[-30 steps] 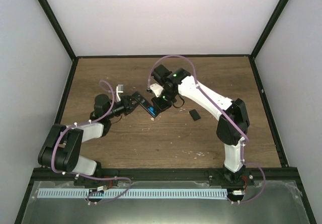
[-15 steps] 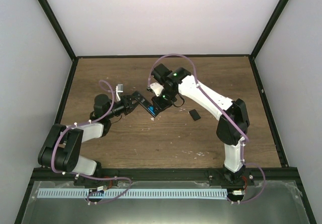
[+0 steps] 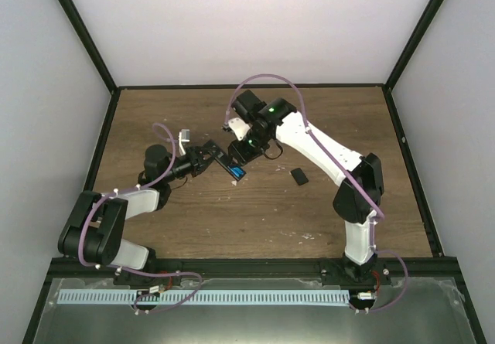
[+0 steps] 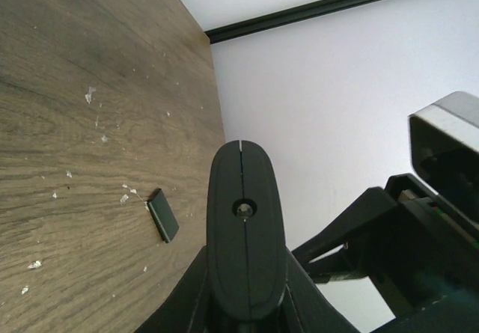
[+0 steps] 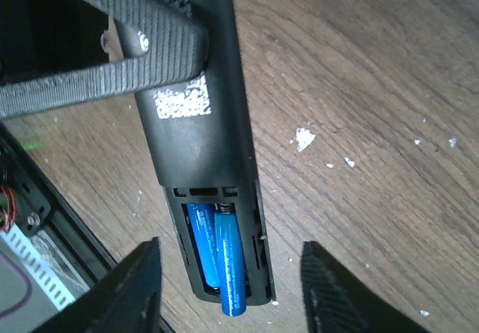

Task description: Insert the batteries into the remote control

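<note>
Moved: right hand (image 3: 243, 155) has lifted off the remote control (image 5: 198, 123), fingers spread.
Grip: left hand (image 3: 206, 158) pinching the remote control.
Load: one of the batteries (image 5: 230, 277) overhangs its end.
Advice: push it inward, then press flat.

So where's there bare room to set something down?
Free: the strip along the back wall, the wood right of the small black cover, and the near strip between the two arms. Crowded: mid-table, where they meet at the remote control.
</note>
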`<state>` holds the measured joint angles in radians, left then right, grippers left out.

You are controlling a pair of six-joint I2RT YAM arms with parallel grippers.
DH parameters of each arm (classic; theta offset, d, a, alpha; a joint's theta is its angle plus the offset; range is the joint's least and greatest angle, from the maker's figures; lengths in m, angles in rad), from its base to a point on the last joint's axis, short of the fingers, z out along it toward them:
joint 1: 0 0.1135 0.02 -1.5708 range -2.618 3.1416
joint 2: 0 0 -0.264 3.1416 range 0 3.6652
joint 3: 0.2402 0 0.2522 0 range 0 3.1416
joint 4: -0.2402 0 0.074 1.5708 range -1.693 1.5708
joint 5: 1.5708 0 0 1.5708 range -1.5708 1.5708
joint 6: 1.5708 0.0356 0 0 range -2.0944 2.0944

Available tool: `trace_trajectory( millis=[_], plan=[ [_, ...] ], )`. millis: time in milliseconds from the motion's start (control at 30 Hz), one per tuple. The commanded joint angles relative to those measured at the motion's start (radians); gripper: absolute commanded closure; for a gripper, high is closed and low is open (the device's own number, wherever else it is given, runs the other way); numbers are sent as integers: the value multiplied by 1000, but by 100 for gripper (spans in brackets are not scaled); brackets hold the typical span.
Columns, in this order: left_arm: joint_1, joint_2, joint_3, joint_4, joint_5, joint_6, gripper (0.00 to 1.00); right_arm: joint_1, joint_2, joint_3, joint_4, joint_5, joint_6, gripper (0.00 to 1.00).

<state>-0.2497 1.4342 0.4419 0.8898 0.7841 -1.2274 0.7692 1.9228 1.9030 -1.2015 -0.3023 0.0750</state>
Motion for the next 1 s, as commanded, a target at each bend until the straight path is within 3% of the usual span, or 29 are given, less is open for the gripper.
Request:
trace_trajectory(
  millis=[0,133,400,633,967],
  plan=[
    [-6,-24,-5,60,14,-6,100,7,-63,45,14,42,6,54],
    [-6,-29,-6,107,7,-52,100,-34,-164,-61,160,18,14,47],
    [-4,-48,-14,185,-26,-143,100,-206,-419,-384,520,-331,139,40],
    [-2,-7,-60,412,-86,-302,100,-289,-467,-571,717,-551,315,39],
    [-3,-39,-62,404,-125,-325,100,-300,-431,-616,789,-687,406,38]
  ],
)
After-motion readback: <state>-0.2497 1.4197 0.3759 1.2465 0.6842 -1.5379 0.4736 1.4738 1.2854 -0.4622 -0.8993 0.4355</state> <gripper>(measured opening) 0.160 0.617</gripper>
